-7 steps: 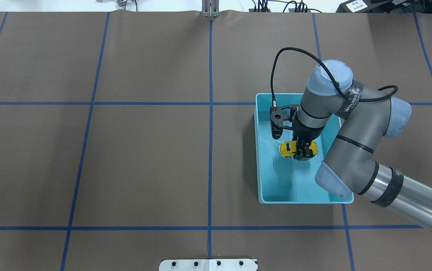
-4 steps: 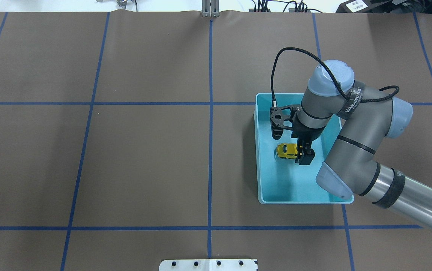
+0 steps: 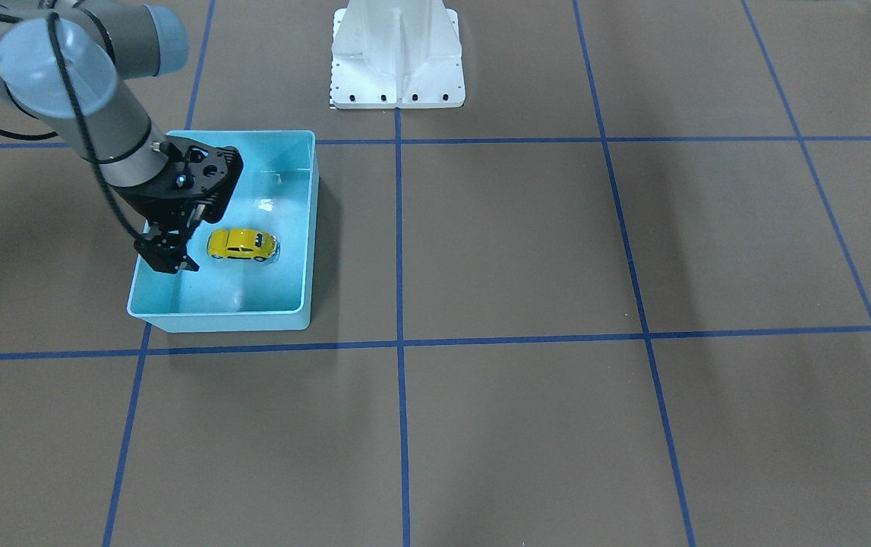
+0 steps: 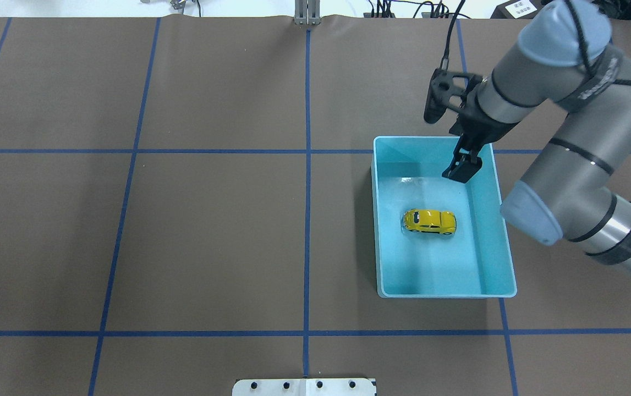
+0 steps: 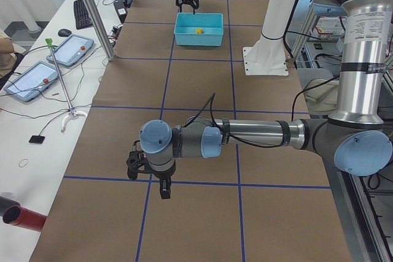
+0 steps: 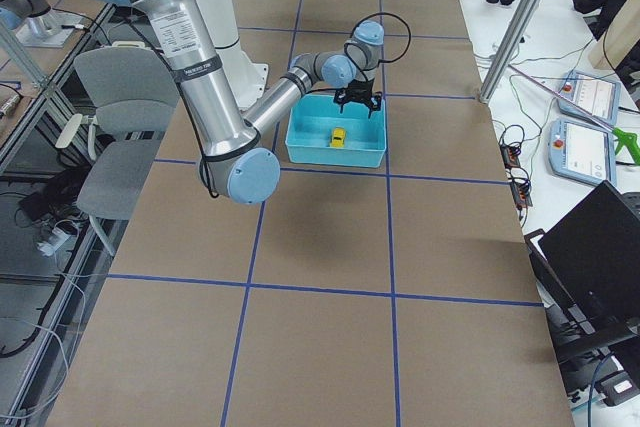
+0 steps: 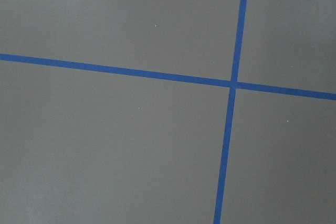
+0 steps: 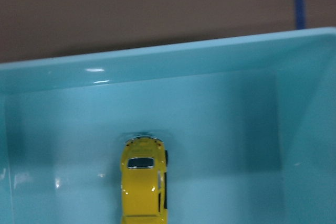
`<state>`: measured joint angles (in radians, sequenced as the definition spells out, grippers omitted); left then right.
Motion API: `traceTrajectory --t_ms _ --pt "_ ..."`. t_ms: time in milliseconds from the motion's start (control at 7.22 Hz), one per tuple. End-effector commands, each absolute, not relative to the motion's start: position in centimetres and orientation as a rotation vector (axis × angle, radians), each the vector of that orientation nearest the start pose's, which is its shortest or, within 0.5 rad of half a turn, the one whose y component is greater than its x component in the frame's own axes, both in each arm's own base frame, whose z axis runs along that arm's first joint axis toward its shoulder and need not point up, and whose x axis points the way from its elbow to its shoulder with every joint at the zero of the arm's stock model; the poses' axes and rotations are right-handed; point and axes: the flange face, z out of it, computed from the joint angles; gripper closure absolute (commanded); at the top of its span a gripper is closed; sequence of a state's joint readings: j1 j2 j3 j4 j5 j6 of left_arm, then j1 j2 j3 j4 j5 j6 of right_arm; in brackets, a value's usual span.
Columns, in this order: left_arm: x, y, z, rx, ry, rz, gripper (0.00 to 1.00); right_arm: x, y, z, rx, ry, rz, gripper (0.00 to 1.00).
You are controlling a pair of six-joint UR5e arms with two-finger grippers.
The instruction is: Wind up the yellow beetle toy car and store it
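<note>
- In the light blue bin [image 4: 385,231], mid-floor: yellow beetle toy car [image 4: 429,221], on its wheels, touching no wall.
- Right gripper [image 4: 461,169]: above the bin's far end, jaws apart, holding nothing, clear of the car.
- Left gripper [image 5: 161,183]: high over bare table [image 4: 210,220], well apart from the bin; how far open it is, I cannot tell.
- Hazards, judged: a wound spring may run the car into a wall; a low sideways move by the right gripper could clip the rim and shift the bin.
- Count: one car, one bin, two grippers.
</note>
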<state>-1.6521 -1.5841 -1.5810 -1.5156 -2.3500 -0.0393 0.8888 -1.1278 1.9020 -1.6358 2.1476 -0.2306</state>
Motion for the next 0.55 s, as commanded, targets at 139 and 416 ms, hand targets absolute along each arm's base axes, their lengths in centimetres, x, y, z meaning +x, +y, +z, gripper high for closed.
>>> traceTrajectory --t_ms 139,416 --pt "-10.3 -48.9 65.2 -0.013 0.780 -0.127 0.00 -14.9 -55.5 31.7 0.416 -0.727 -0.359 0.00" --pt "-10.3 -48.9 65.2 -0.014 0.780 -0.128 0.00 -6.1 -56.6 44.4 0.193 -0.765 -0.144 0.00"
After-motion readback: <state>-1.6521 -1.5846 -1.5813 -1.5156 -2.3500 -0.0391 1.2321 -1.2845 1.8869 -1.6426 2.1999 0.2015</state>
